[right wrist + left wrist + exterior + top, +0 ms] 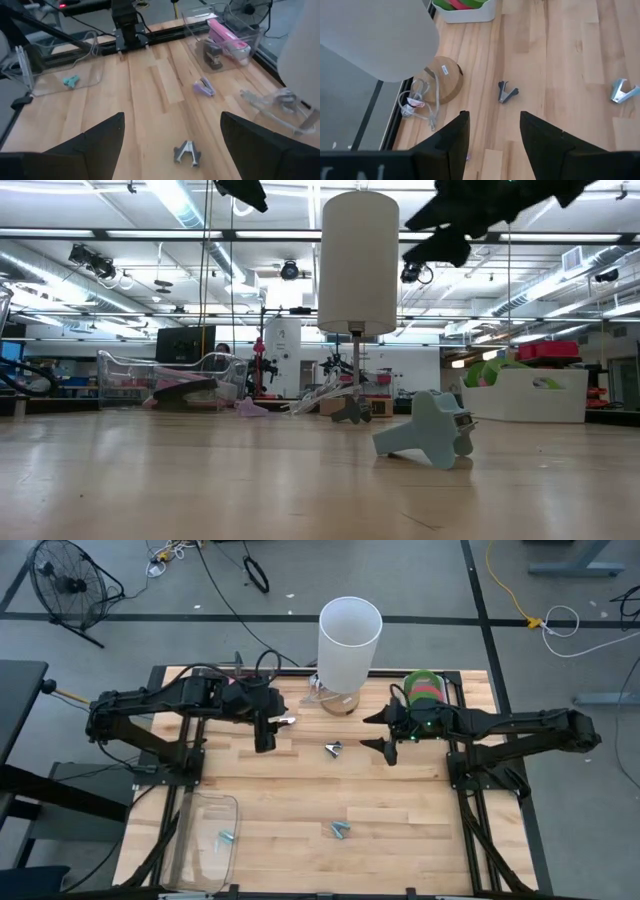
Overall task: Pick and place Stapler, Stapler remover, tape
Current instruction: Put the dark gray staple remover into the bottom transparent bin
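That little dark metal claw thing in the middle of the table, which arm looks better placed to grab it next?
Probably the right. Seen from above, the staple remover lies nearer the right gripper, whose open fingers point toward it and frame it in the right wrist view. The left gripper, also open, hovers farther off beside the lamp.

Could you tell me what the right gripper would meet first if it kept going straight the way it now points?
Probably the small grey metal staple remover lying on the wooden table. It sits between the open fingers of the right gripper in the right wrist view, though depth is hard to judge.
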`<action>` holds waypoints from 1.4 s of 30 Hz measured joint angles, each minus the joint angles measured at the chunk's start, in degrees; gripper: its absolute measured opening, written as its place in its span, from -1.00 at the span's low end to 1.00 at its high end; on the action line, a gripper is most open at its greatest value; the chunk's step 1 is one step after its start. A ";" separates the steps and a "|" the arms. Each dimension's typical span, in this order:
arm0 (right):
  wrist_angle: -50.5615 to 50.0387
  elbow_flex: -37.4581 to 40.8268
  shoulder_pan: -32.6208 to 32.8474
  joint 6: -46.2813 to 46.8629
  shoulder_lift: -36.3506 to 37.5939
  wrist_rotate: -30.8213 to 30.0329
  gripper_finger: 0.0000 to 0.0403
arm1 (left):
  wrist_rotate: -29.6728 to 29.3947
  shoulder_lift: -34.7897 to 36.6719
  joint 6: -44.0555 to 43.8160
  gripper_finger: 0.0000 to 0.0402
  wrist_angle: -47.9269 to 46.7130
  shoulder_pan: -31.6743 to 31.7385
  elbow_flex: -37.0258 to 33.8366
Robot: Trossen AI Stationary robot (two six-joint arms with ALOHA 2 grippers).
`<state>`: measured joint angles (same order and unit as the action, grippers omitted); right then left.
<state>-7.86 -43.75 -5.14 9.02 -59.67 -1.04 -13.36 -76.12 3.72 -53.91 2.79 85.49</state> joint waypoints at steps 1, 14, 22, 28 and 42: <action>-0.32 -1.00 0.16 -0.76 -0.96 -0.02 0.63 | -0.03 0.00 0.00 -0.12 0.00 0.00 0.00; -0.22 -3.60 0.17 2.06 -14.99 2.66 0.74 | -0.11 0.00 -0.02 -0.12 -1.31 0.00 -0.02; 2.01 -3.62 0.19 0.24 -24.70 3.83 0.84 | -0.12 0.00 -0.04 -0.12 -1.29 0.00 -0.02; 7.61 -3.64 0.13 -6.49 -29.66 -1.57 0.84 | -0.23 0.00 -0.06 -0.12 -1.29 0.00 -0.02; 14.15 -3.69 -1.79 -3.20 -37.71 -0.93 0.84 | -2.50 0.00 -0.13 -0.12 -1.25 -0.01 -0.04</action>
<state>6.28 -47.44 -6.93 5.82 -97.38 -1.98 -15.86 -76.12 3.60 -55.16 2.78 85.45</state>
